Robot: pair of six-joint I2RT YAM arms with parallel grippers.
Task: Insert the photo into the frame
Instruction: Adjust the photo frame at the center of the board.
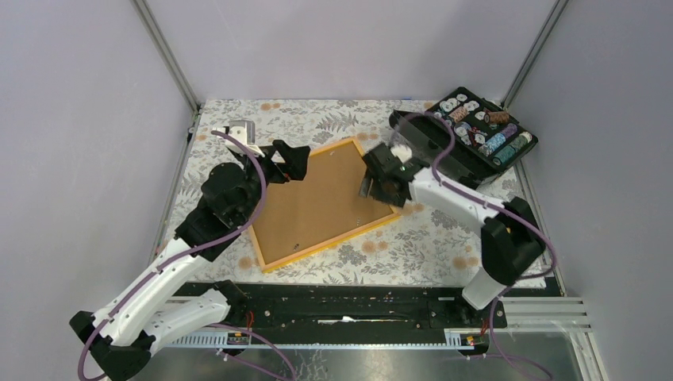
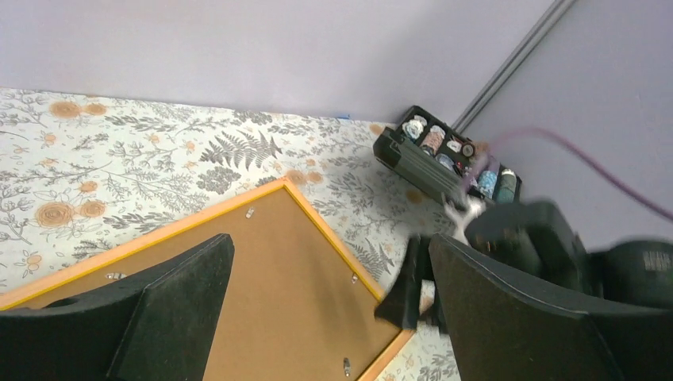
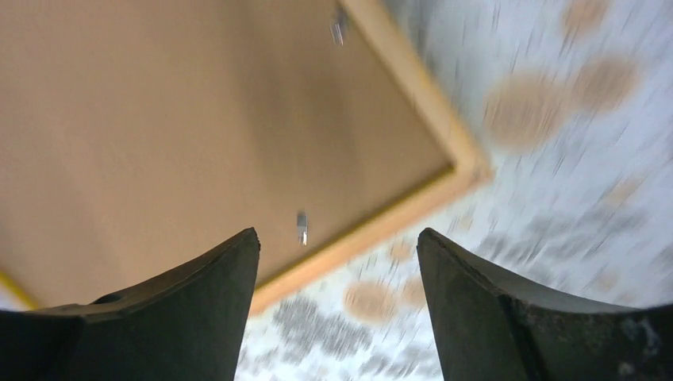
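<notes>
One photo (image 1: 321, 202), plain brown reverse up, lies flat inside the frame (image 1: 329, 241) on the table (image 1: 428, 246), apparently seated print-down. The left end effector (image 1: 298, 163) hovers over the frame's far-left edge and the right end effector (image 1: 373, 184) over its right edge. Both have their fingers apart, likely ready to press it home.

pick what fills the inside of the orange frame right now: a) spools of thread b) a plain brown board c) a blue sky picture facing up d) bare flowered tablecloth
b, since a plain brown board fills the frame edge to edge, with small metal tabs along its inner rim and no picture side showing.
</notes>
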